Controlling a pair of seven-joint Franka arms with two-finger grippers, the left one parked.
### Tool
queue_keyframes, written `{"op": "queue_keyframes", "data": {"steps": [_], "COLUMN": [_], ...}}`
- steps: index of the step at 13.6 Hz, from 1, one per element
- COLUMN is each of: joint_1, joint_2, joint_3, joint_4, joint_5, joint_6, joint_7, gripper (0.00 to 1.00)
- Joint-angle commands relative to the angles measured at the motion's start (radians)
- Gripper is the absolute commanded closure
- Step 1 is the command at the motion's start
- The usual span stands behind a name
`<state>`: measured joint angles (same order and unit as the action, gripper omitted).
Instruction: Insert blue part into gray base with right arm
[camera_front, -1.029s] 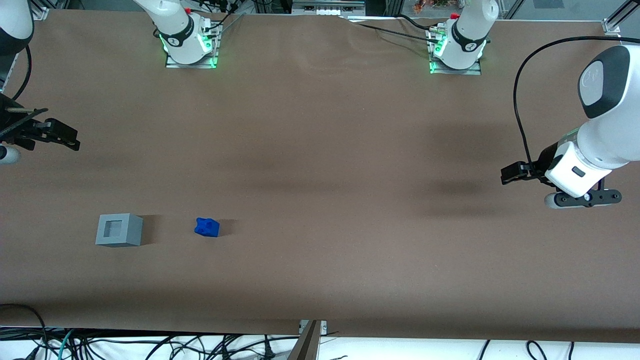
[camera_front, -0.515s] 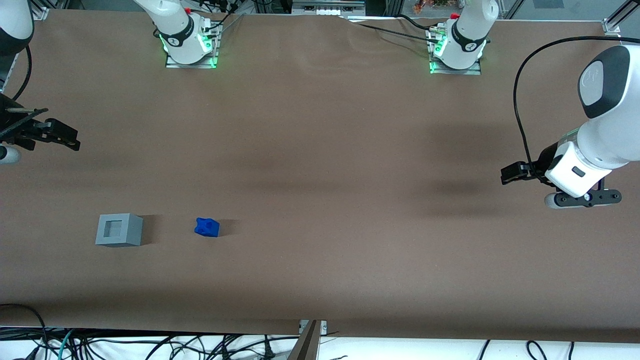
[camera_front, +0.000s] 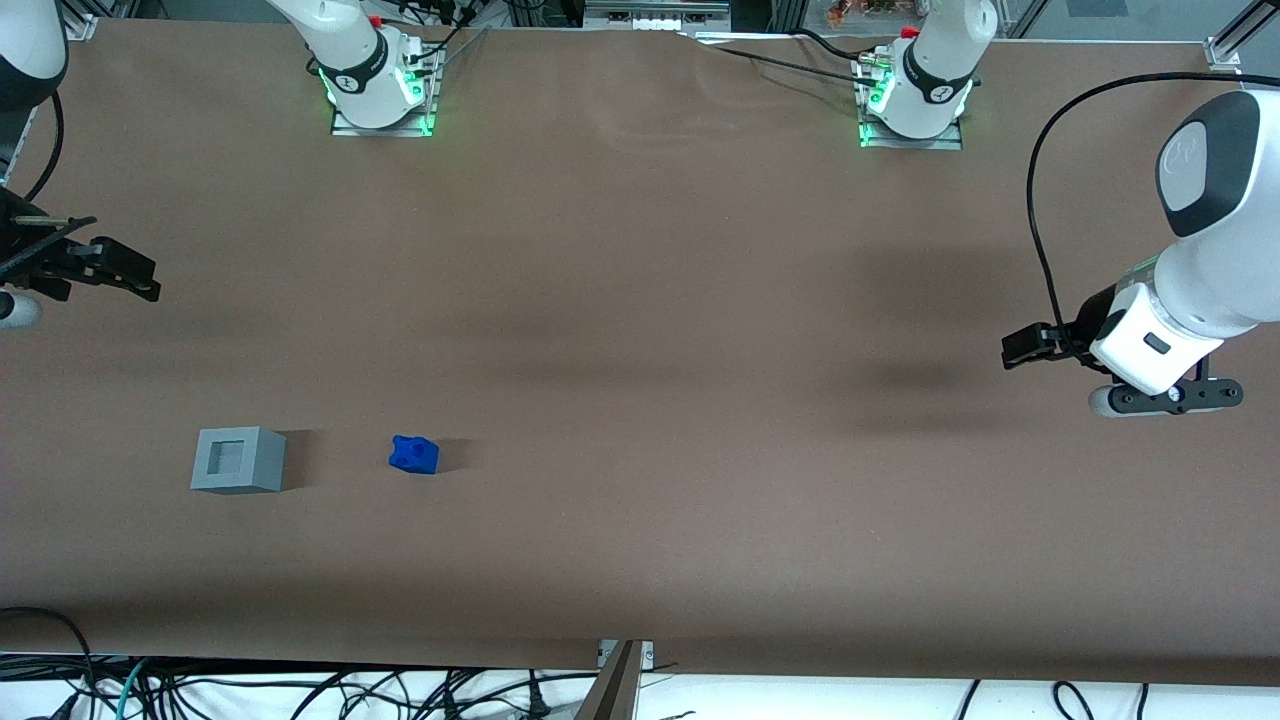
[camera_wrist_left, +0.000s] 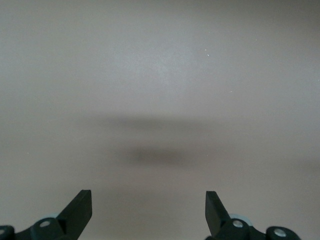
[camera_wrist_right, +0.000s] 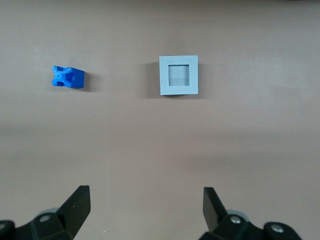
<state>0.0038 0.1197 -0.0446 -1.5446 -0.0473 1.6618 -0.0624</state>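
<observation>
While the jaws (camera_wrist_right: 145, 207) hover wide apart and empty at the front view's left edge, they should centre over the blue part (camera_front: 414, 454), lower-left beside the gray base (camera_front: 238, 460), before descending.

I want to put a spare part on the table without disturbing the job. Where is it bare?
The brown table is bare from the blue part toward the parked arm's end, and nearer the front camera than both pieces. Avoid the gap between the blue part and gray base. The right arm's tool hangs open, above the table, farther from the camera than the base.
</observation>
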Motion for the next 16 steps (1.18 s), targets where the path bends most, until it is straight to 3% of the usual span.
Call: {"op": "queue_keyframes", "data": {"steps": [1,16], "joint_1": [-0.008,0.002], "joint_2": [0.003,0.038], "joint_3": [0.002,0.008], "joint_4": [0.014,0.015], "joint_5": [0.017,0.006], "joint_6": [-0.011,-0.007], "joint_7": [-0.016,-0.017], "gripper": [0.0,0.0]}}
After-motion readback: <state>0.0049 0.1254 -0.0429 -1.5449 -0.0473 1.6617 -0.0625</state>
